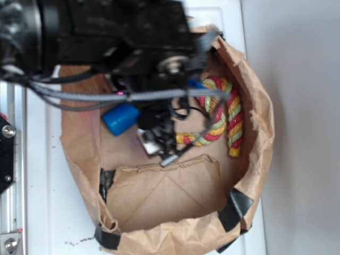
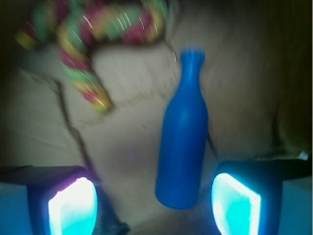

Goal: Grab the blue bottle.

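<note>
Brown paper forms the working surface: a crumpled paper bag laid open like a shallow tub, with its torn walls rising on the right and at the near side. Strips of black tape hold the near rim together. The bag rests on a white tabletop, and a plain white wall or panel fills the right part of the exterior view. A metal rail runs along the left edge.

The blue bottle lies on the paper floor inside the bag, with its neck pointing far from the wrist camera and its base near. In the exterior view only its blue base shows at the left under the arm, and a small blue part shows further right — the black arm covers the middle.

The gripper is wide open and holds nothing. Its two fingers stand at the left and right of the bottle's base; the right one is closer to it, and I cannot tell whether any of them touches the bottle.

A twisted rope toy in red, yellow and green lies on the paper to the right of the bottle in the exterior view, apart from it.
</note>
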Controlling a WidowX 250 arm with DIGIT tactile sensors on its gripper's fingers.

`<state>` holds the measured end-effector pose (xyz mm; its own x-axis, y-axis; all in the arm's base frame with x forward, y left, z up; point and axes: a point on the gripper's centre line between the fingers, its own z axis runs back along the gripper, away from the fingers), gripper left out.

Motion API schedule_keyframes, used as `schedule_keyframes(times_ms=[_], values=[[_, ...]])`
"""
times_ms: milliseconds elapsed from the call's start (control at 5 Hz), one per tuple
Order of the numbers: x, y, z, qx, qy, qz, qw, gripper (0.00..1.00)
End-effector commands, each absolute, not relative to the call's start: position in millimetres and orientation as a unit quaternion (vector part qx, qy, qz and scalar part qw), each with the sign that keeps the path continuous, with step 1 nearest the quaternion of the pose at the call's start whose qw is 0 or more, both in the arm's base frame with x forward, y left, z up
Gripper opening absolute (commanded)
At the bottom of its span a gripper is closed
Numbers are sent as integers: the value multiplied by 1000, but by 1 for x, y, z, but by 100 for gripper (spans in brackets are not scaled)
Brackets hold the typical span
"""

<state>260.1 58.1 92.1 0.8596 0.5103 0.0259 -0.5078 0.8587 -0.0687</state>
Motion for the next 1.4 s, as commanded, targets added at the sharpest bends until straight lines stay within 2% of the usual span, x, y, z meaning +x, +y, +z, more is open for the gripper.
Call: schedule_keyframes(times_ms=[0,400,600,800,1000,1200], values=[[252,78,65,-13,-60,265,962,100],[283,80,52,9,-53,285,957,100],[290,79,47,20,-61,301,951,0],[290,78,49,23,-74,299,951,0],[282,71,74,4,-83,270,959,0],[275,60,109,-21,-70,256,964,0]])
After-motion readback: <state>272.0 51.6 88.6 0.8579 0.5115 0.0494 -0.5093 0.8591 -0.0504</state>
